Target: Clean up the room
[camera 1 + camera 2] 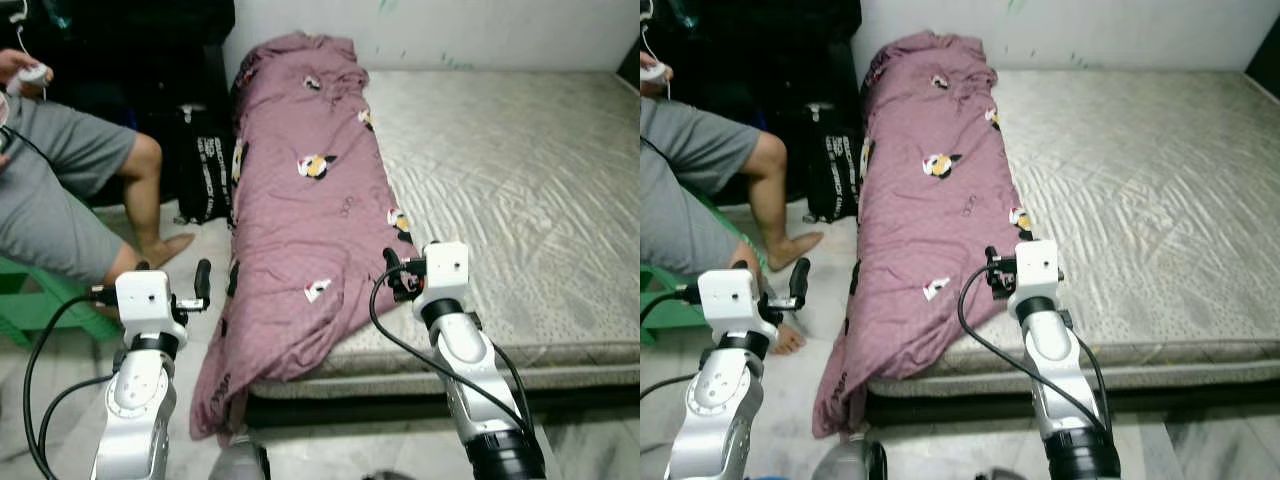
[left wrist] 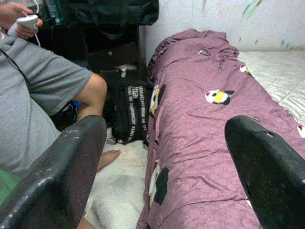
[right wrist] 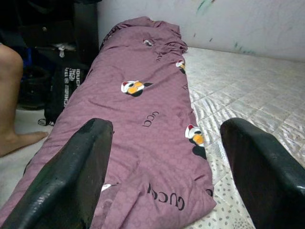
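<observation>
Long purple cotton blanket with little cartoon pictures [image 1: 300, 200] lying rolled along the left edge of the bare grey mattress [image 1: 520, 170], from 12 o'clock near the white wall [image 1: 450, 25] down to 6 o'clock, with the near end drooping off the bed to the pale floor [image 1: 70, 400]. Left pincer [image 1: 190, 285] at 8 o'clock, spread wide, holding nothing, just beside the hanging part. Right pincer [image 1: 395, 275] at 4 o'clock, also spread wide and holding nothing, low over the near right corner of the blanket. Probably soft, floppy and light, but big and likely to sag and drag. Best to pinch a thick fold at the near edge with both pincers, well apart. Black bag with white letters [image 1: 207, 175] on the floor at 10 o'clock. Person in grey shorts [image 1: 60, 190] sitting at 9 o'clock, bare foot close by, so careful swinging needed.
</observation>
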